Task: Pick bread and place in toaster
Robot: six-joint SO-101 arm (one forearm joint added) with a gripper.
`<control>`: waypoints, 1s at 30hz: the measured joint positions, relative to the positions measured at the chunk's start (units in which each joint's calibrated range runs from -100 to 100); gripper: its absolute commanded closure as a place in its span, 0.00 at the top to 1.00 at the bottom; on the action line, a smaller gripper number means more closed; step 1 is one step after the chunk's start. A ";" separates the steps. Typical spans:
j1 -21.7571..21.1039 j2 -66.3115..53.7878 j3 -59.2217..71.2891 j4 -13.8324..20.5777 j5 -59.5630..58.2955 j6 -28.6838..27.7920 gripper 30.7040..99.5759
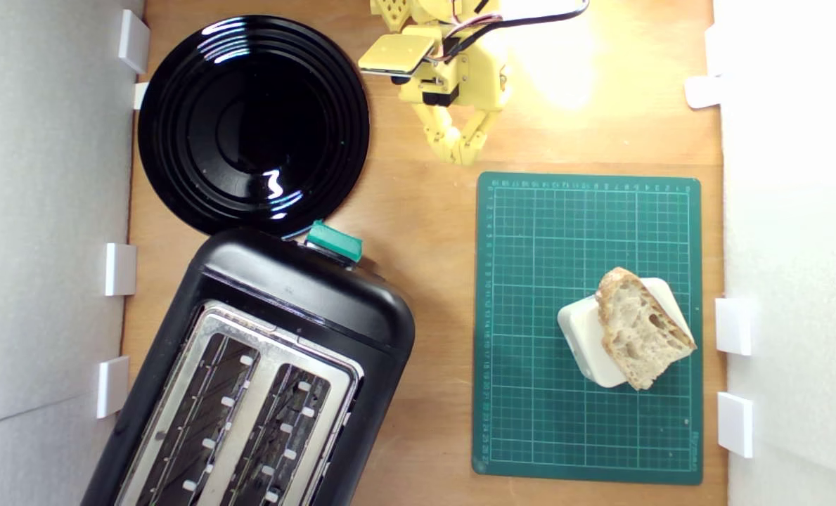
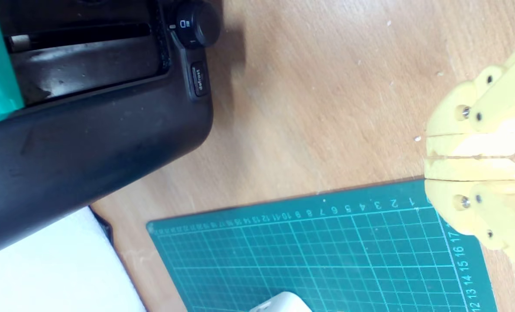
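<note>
Bread (image 1: 641, 332) lies flat, propped on a cream block (image 1: 588, 336), on the green cutting mat (image 1: 530, 281), toward the exterior view's right. Its long axis runs diagonally, from upper left to lower right in that view. Toaster (image 1: 263, 365) sits angled at lower left, slots empty, teal lever (image 1: 334, 241) at its upper end, black plate (image 1: 252, 123) beside it. Yellow gripper (image 1: 459, 153) hovers over the wooden table (image 1: 425, 211) near the mat's upper edge, fingers (image 2: 474, 145) pressed together, holding nothing. White panels wall both sides.
</note>
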 measured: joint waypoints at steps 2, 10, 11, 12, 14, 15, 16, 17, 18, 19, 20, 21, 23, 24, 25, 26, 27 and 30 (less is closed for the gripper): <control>0.00 3.02 -0.09 0.09 -2.03 0.00 0.09; 0.00 19.57 0.28 -0.09 -19.92 0.00 0.09; 0.00 21.08 0.28 -0.27 -22.12 -0.16 0.09; 0.00 22.60 -0.55 -0.89 -24.15 -0.67 0.09; 0.00 25.87 -3.42 -1.42 -27.88 -1.60 0.09; 0.00 27.97 -5.09 -1.51 -29.83 -2.28 0.09; 0.00 30.07 -6.29 -1.69 -32.03 -3.10 0.09; -0.27 32.00 -7.30 -1.60 -34.66 -4.09 0.09; -0.73 34.10 -8.04 -1.69 -37.29 -4.97 0.09; -1.01 36.46 -8.78 -1.69 -40.17 -5.80 0.09; -1.10 38.81 -9.15 -1.60 -43.39 -6.78 0.09; -1.28 40.91 -9.25 -1.33 -46.61 -7.61 0.09; -1.46 45.44 -9.25 -1.33 -53.22 -9.62 0.09; -2.01 46.96 -9.25 -1.33 -56.19 -10.76 0.09; -2.56 48.55 -9.25 -1.33 -58.98 -12.16 0.09; -3.30 50.15 -9.34 -1.33 -61.86 -13.61 0.09; -4.12 51.91 -9.34 -1.33 -64.66 -15.01 0.09; -6.50 57.20 -9.34 -1.33 -72.12 -18.68 0.09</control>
